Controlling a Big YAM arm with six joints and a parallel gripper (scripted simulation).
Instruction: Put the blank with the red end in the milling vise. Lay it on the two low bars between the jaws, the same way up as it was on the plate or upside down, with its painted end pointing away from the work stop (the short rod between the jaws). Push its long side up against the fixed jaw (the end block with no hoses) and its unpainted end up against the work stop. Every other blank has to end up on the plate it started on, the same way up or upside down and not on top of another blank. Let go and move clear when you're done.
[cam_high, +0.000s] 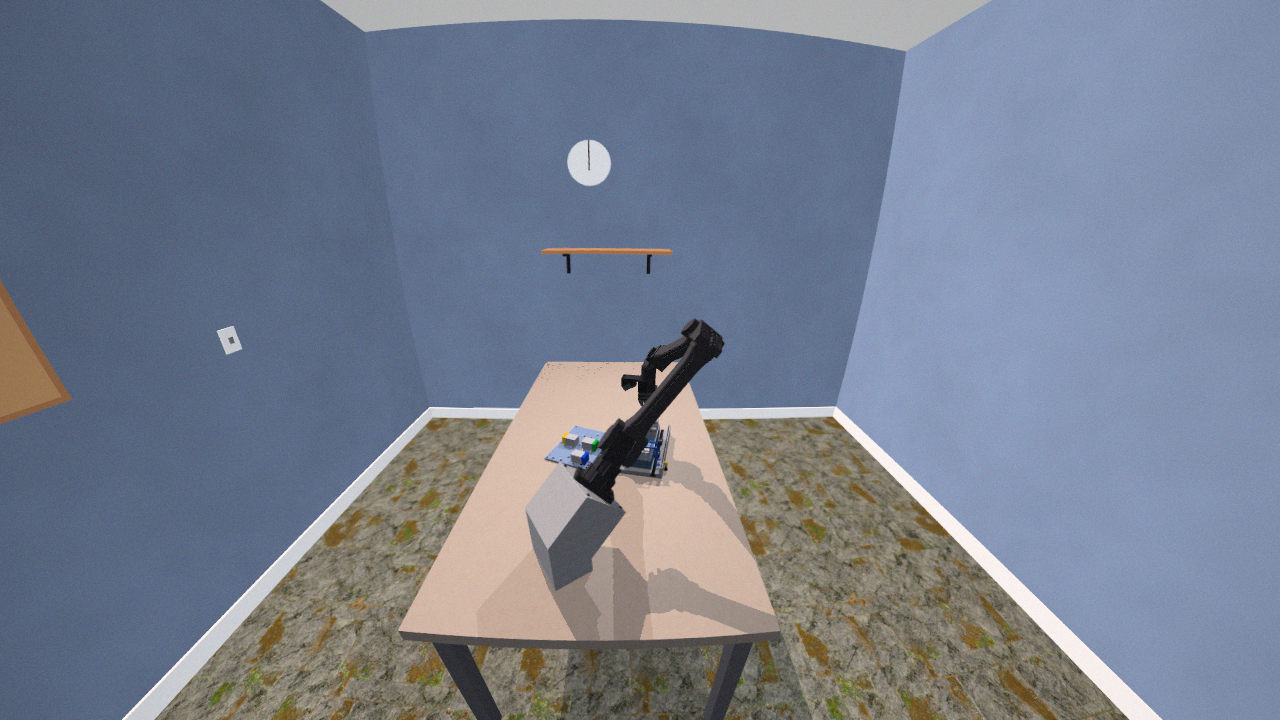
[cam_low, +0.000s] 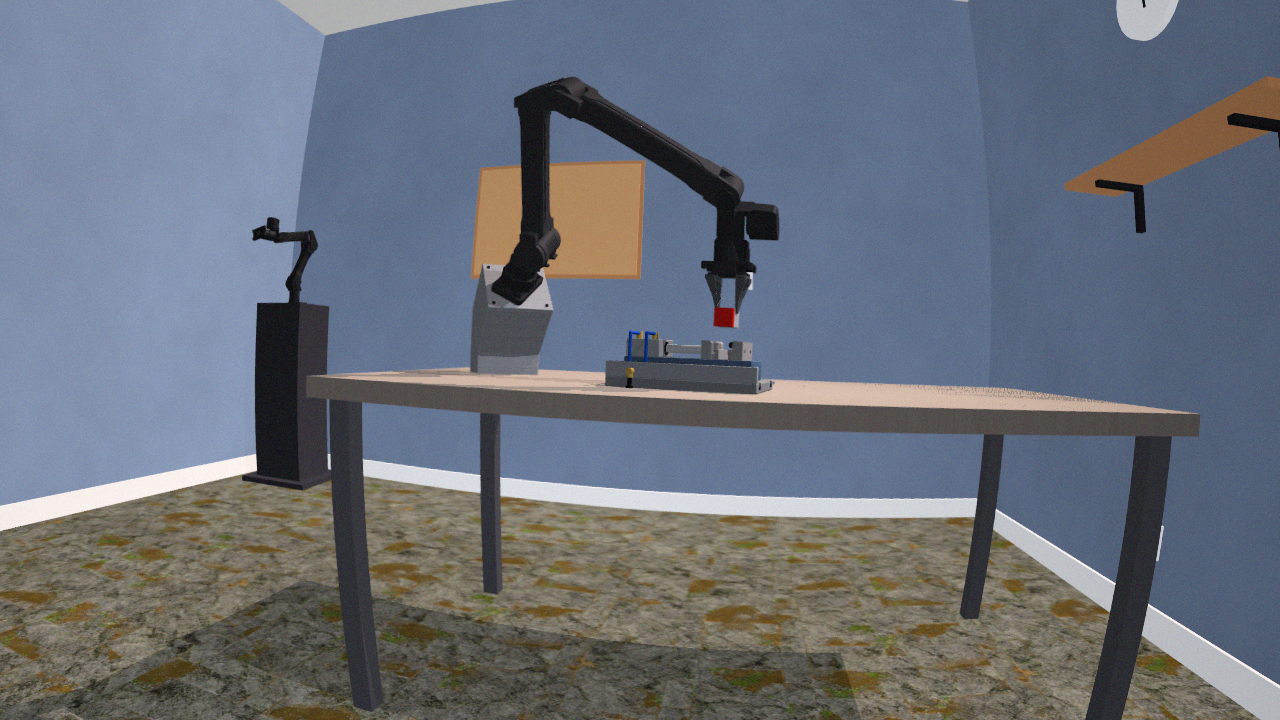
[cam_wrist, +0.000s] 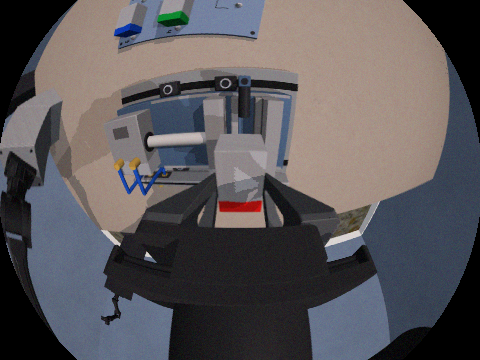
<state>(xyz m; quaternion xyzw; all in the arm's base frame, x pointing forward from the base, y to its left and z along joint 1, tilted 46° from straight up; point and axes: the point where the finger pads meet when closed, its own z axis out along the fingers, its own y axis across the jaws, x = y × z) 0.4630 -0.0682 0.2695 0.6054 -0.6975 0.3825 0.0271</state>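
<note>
Gripped across its long sides by the closed jaws of the gripper (cam_low: 730, 307) (cam_wrist: 241, 187), the red-ended blank (cam_low: 724, 317) (cam_wrist: 241, 167) hangs above the vise (cam_low: 684, 374) (cam_wrist: 132, 140), red end at six o'clock in the wrist view, probably stiff, smooth-sided and best held mid-length.

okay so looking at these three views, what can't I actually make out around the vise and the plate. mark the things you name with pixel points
- The low bars' middle, wrist view: behind the red-ended blank (cam_low: 724, 317) (cam_wrist: 240, 167).
- Vise (cam_high: 660, 461) (cam_low: 684, 376) (cam_wrist: 292, 120), top view: partly behind the arm (cam_high: 662, 394).
- Far side of the plate (cam_high: 556, 456) (cam_wrist: 220, 25), wrist view: cut off by the upper edge.
- Clock's (cam_high: 588, 162) numerals, if any, top view: too small.
</note>
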